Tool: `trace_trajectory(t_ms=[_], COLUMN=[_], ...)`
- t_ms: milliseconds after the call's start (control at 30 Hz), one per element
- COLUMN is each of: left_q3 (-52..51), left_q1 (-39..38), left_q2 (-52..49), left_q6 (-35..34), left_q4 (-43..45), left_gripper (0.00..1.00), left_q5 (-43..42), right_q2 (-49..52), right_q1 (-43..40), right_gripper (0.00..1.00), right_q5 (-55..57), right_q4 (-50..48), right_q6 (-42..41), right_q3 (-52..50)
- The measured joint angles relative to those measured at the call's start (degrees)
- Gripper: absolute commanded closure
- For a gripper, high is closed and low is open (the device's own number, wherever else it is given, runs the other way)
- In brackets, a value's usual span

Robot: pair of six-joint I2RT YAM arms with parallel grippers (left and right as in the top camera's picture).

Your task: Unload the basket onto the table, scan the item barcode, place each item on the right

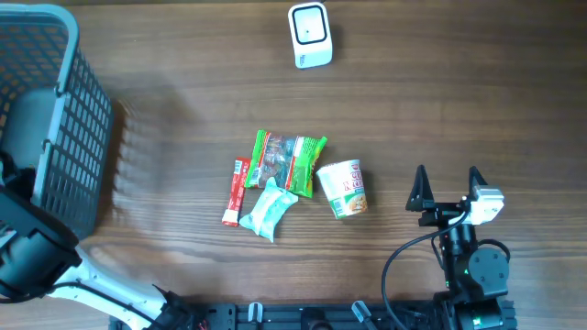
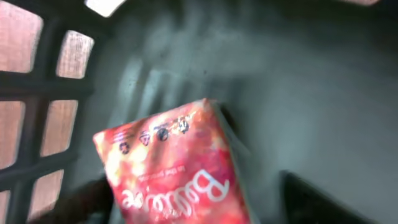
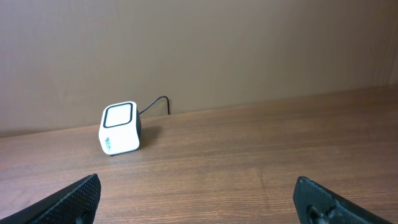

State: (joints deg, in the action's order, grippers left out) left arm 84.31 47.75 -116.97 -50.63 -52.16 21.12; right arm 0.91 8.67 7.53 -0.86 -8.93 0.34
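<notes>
In the left wrist view a red snack packet (image 2: 171, 162) with white lettering lies on the dark floor of the grey basket (image 2: 292, 81). My left gripper (image 2: 193, 194) straddles it. The left finger (image 2: 81, 199) is close against the packet. A gap shows between the packet and the right finger (image 2: 311, 199). From overhead this gripper is hidden inside the basket (image 1: 78, 137). The white barcode scanner (image 1: 309, 35) stands at the table's far edge, also seen as the scanner (image 3: 119, 129). My right gripper (image 1: 448, 188) hovers open and empty at the front right, its jaws wide in the right wrist view (image 3: 199, 199).
In the middle of the table lie a green packet (image 1: 289, 160), a red stick pack (image 1: 237, 191), a mint-coloured pack (image 1: 269, 211) and a tipped cup of noodles (image 1: 344, 188). The left arm (image 1: 27, 247) reaches into the basket from the front left.
</notes>
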Motion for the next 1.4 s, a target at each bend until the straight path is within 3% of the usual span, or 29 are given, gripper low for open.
trace_trajectory(t_ms=[33,67,267,367,433,533,600,733,833,867,900,933,967,1167,1400], left_q3=[-0.3,-0.3,2.9,8.8,9.9,11.1,11.3,4.8,-7.5,-10.1,-12.3,-14.4,-15.0,-13.5,-6.0], left_q1=[0.0,0.0,0.0,-1.6,-5.6,-19.5,-30.3,-56.0,-71.1,-74.1,-77.0,-80.2,-81.8,-83.1,-80.5], left_q2=[0.0,0.0,4.2,21.2,32.4,45.7,47.9,44.0,35.1,32.0,28.6,23.5,20.9,15.8,23.6], left_q6=[-0.1,-0.3,-0.1,-0.1,-0.1,2.2,4.0,5.6,5.8,5.8,5.8,6.0,6.2,7.3,14.1], left_q4=[0.3,0.2,-3.0,-1.7,-0.3,-5.2,-10.8,-17.1,-12.5,-10.8,-9.1,-7.1,-6.9,-7.1,-7.8], left_gripper=[0.89,0.91,0.82,0.82,0.74,0.74,0.74,0.75,0.74,0.68,0.50,0.15,0.00,0.00,0.00], left_q5=[0.0,0.2,-0.4,-3.1,-9.6,-16.7,-17.6,-15.9,-12.9,-12.8,-12.7,-12.6,-12.6,-11.5,-10.4], right_q2=[0.0,0.0,0.0,0.0,0.0,0.0,0.0,0.0,0.0,0.0,0.0,0.0,0.0,0.0,0.0], right_q1=[0.0,0.0,0.0,0.0,0.0,0.0,0.0,0.0,0.0,0.0,0.0,0.0,0.0,0.0,0.0], right_gripper=[0.00,0.00,0.00,0.00,0.00,0.00,0.00,0.00,0.00,0.00,0.00,0.00,0.00,0.00,0.00], right_q5=[0.0,0.0,0.0,0.0,0.0,0.0,0.0,0.0,0.0,0.0,0.0,0.0,0.0,0.0,0.0], right_q4=[0.0,0.0,0.0,0.0,0.0,0.0,0.0,0.0,0.0,0.0,0.0,0.0,0.0,0.0,0.0], right_q6=[0.0,0.0,0.0,0.0,0.0,0.0,0.0,0.0,0.0,0.0,0.0,0.0,0.0,0.0,0.0], right_q3=[0.0,0.0,0.0,0.0,0.0,0.0,0.0,0.0,0.0,0.0,0.0,0.0,0.0,0.0,0.0])
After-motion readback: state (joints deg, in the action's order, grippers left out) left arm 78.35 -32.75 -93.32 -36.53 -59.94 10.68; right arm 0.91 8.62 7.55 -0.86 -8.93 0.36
